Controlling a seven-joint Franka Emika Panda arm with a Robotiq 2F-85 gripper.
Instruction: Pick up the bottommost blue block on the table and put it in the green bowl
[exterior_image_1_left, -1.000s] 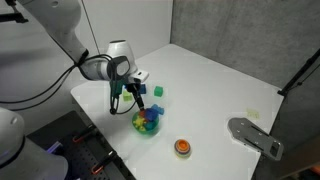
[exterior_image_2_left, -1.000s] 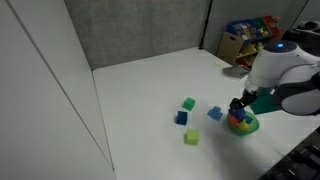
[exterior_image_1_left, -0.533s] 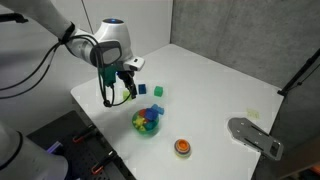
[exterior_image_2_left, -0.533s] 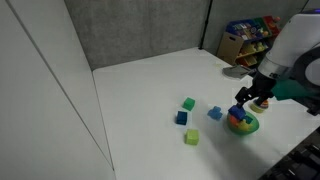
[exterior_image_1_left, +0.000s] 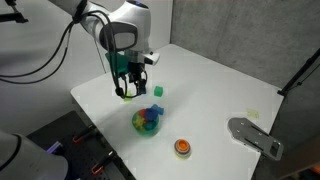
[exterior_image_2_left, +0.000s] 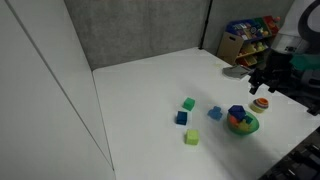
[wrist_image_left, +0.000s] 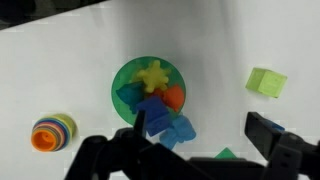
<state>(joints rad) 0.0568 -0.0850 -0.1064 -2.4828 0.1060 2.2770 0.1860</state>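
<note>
The green bowl (exterior_image_1_left: 147, 122) (exterior_image_2_left: 241, 124) (wrist_image_left: 122, 78) holds several coloured pieces. A mid-blue block (wrist_image_left: 153, 112) (exterior_image_2_left: 236, 113) lies on top of them, at the bowl's edge. My gripper (wrist_image_left: 200, 135) is open and empty, high above the table just beside the bowl. In both exterior views it hangs above the table (exterior_image_1_left: 128, 88) (exterior_image_2_left: 268, 80), apart from the bowl. Another blue cube (exterior_image_2_left: 182, 118) sits on the table among the loose cubes.
A paler blue toy (wrist_image_left: 181, 131) (exterior_image_2_left: 215, 113) lies right against the bowl. A yellow-green cube (wrist_image_left: 266, 81) (exterior_image_2_left: 191, 137) and a green cube (exterior_image_2_left: 189, 103) (exterior_image_1_left: 157, 90) sit nearby. A small orange-topped stack of rings (exterior_image_1_left: 182, 147) (wrist_image_left: 52, 132) stands beyond the bowl. The table edge (exterior_image_1_left: 100, 125) is close.
My gripper was down at the bowl a second ago. It has risen and moved away. The blue block stays in the bowl.
</note>
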